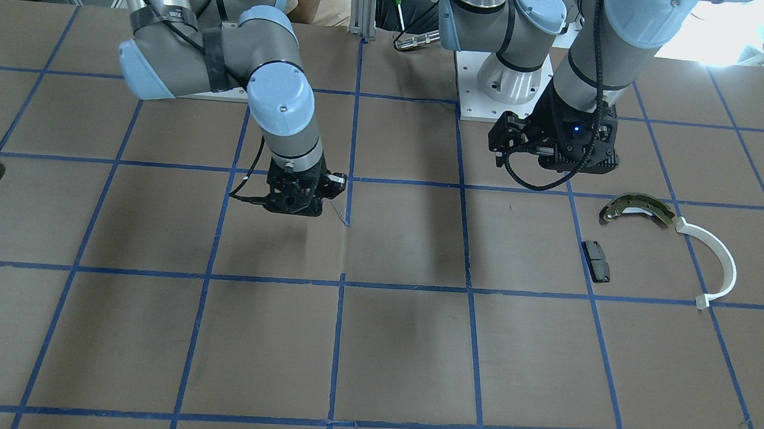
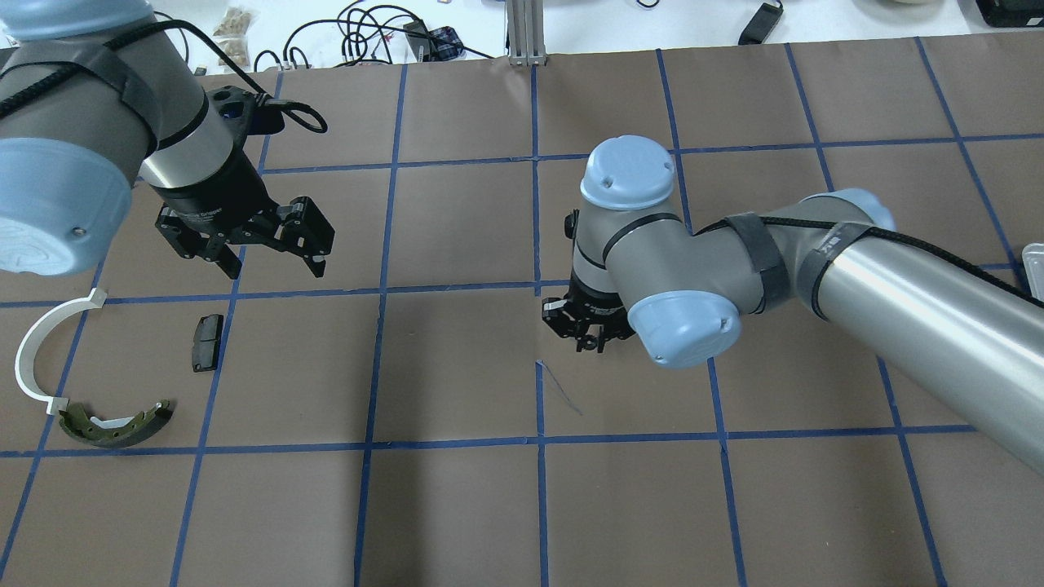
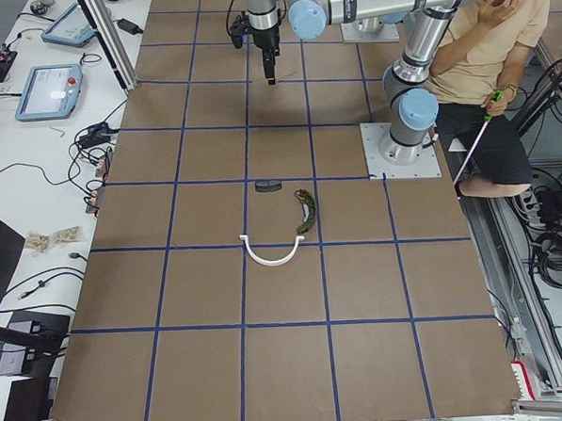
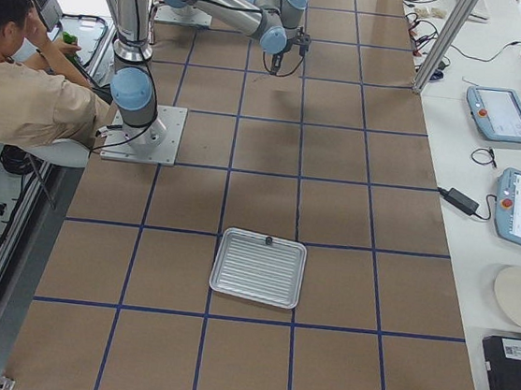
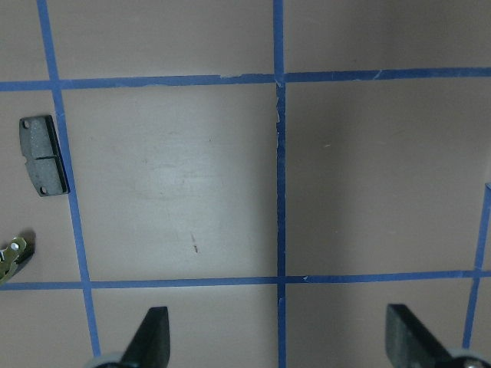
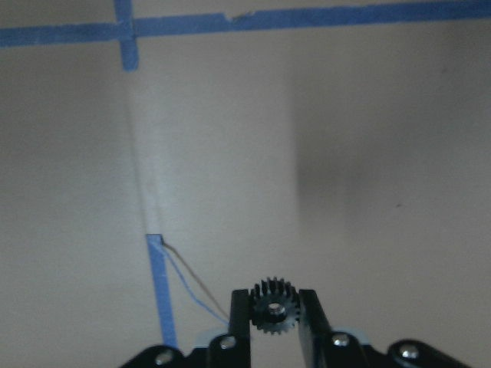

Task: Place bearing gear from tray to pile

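Gear: small, dark, toothed metal w/ centre bore, pinched across its teeth between the right gripper's fingers, up off the table. Prob. stiff, light, a bit slick. It could twist or roll on its teeth, so a squeeze across opposite tooth tips, as now, seems right. Left gripper hangs spread wide, nothing in it. Pile of black pad, white half-ring and brake shoe lies near that one, well apart from the gear hand. Tray is well off on its other side.
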Tool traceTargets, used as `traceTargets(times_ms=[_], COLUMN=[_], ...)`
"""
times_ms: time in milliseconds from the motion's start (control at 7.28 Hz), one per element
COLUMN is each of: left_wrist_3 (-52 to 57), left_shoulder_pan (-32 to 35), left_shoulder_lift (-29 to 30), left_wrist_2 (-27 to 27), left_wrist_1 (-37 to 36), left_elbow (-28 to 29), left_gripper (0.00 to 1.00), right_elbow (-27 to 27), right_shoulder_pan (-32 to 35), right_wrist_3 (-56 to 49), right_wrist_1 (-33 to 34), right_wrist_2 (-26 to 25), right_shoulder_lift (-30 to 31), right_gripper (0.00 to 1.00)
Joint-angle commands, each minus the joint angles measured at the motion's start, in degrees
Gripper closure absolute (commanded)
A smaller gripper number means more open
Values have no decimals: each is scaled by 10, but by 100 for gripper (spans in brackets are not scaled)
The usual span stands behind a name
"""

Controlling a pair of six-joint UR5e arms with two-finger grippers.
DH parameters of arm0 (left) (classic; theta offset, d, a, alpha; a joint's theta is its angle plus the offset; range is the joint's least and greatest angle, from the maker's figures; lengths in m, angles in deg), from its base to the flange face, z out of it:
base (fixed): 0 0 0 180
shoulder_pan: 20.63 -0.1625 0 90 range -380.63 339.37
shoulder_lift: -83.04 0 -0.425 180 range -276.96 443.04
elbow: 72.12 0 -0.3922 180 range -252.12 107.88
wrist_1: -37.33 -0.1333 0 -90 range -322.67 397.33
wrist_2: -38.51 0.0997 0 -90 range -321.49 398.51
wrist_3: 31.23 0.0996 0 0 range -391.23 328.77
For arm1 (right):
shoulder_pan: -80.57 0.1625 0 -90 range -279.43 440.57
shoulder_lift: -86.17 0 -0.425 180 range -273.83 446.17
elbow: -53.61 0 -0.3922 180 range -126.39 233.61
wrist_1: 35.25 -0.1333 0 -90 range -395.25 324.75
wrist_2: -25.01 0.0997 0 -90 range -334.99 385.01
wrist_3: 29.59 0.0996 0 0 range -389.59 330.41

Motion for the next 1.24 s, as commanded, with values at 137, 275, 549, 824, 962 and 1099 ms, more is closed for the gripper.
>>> traceTargets(times_ms=[137, 275, 549, 824, 962, 1099], left_wrist_3=[-6, -5, -9, -78, -86, -97], left_shoulder_pan=[-1, -1, -1, 22, 54, 84], left_shoulder_lift=[-1, 2, 7, 18, 27, 44], left_wrist_2=[0, 0, 0, -10, -10, -12], left_wrist_1=[-5, -8, -8, -10, -11, -46], left_elbow=[1, 1, 0, -1, -7, -19], left_gripper=[0, 0, 0, 0, 0, 0], right_elbow=[2, 2, -11, -12, -11, -11], right_shoulder_pan=[69, 69, 43, -39, -110, -173], right_wrist_3=[191, 190, 80, -113, -224, -365], right_wrist_1=[114, 118, 109, 52, 28, 6], right_wrist_2=[11, 11, -11, -82, -82, -83], right_shoulder_lift=[-57, -59, -48, 4, 27, 43], right_gripper=[70, 19, 0, 0, 0, 0])
